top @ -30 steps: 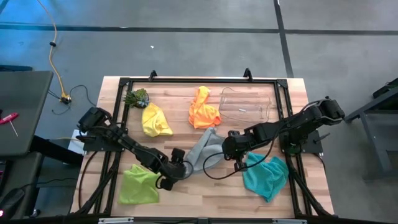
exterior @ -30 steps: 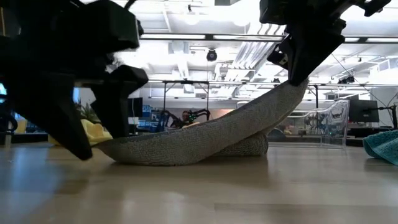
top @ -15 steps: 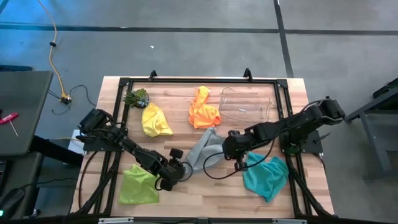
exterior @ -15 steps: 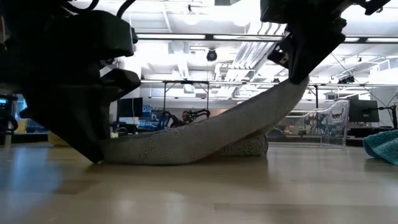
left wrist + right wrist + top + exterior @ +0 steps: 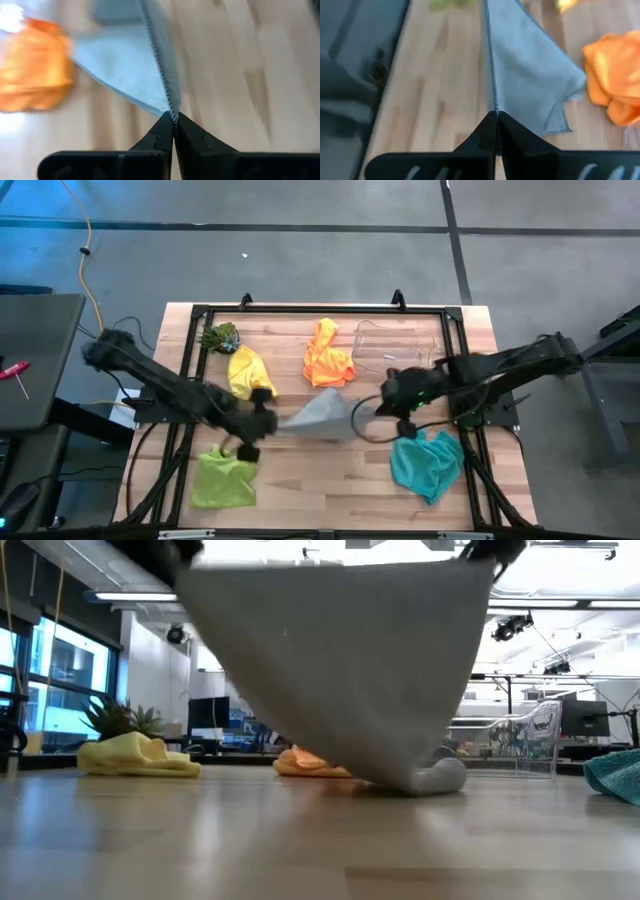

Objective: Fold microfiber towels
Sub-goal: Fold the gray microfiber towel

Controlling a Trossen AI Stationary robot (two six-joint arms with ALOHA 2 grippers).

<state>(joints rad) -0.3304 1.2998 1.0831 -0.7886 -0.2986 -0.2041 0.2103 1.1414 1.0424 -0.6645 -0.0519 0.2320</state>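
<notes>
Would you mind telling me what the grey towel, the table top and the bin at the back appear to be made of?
Grey towel: soft woven cloth, matte, probably microfiber; it drapes and sags between both grippers.
Table top: pale wood with visible plank lines and grain, lightly glossy.
Bin: clear hard plastic, judging by how the wood shows through it.

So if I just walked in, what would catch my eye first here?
The grey towel, stretched taut in mid-air between the left gripper and right gripper, each shut on one edge above the table's middle, its lowest corner touching the wood. Around it lie bright crumpled towels: yellow, orange, lime green, teal.
</notes>
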